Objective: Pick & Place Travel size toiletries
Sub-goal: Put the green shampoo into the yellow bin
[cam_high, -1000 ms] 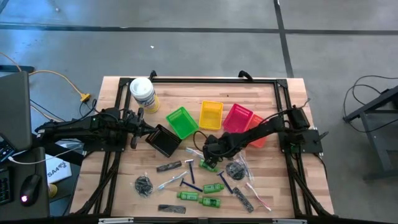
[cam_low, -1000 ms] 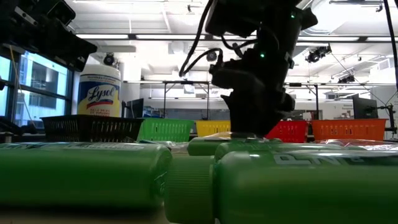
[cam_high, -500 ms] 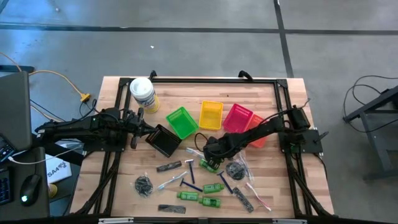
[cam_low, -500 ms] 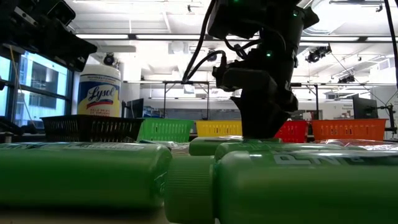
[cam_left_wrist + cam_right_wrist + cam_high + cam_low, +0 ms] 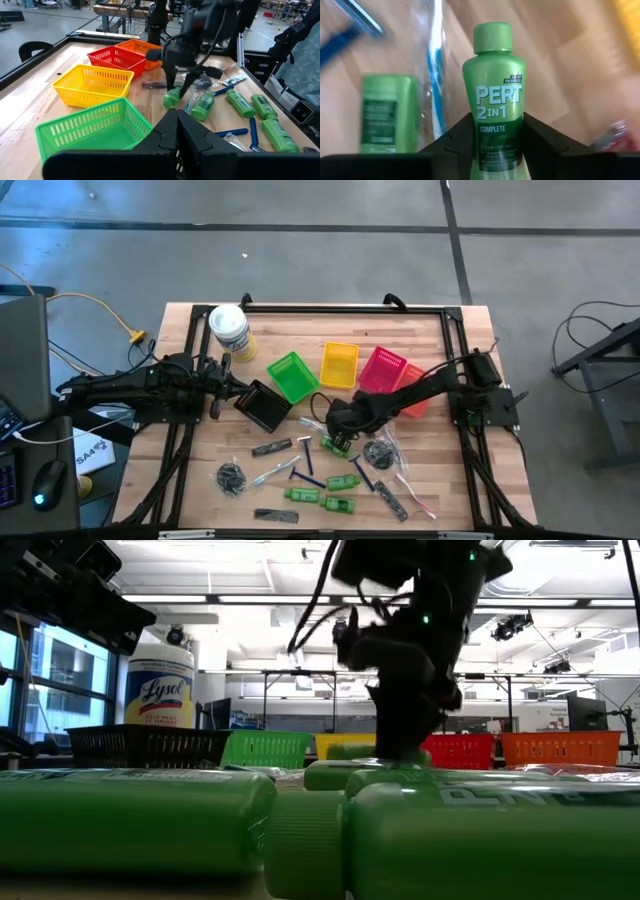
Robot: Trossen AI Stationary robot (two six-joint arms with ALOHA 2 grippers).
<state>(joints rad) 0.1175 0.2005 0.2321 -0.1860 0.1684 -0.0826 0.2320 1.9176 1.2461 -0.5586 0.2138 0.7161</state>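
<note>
Right now my right tool grips a green mini bottle, its two dark fingers pressed against the bottle's sides with the cap pointing away from the wrist; the label reads PERT 2 in 1. Taking the green basket as my landmark, the right tool sits toward the counter's front from it and a little to the right, among the scattered toiletries. In the left wrist view the held bottle hangs tilted just above the wooden counter, beside another green bottle lying flat. More green bottles lie further front of the green basket, near the counter's front edge, together with blue-handled razors, a clear-wrapped toothbrush, flat black combs and a dark mesh bundle. A second mesh bundle lies just right of my right tool. To the right of the green basket stand the yellow basket, then the red basket and the orange basket, all in a row. My left tool waits just left of the green basket with its fingers closed together and nothing between them, next to a black basket. Behind it, left of the green basket, stands the white-lidded tub.
</note>
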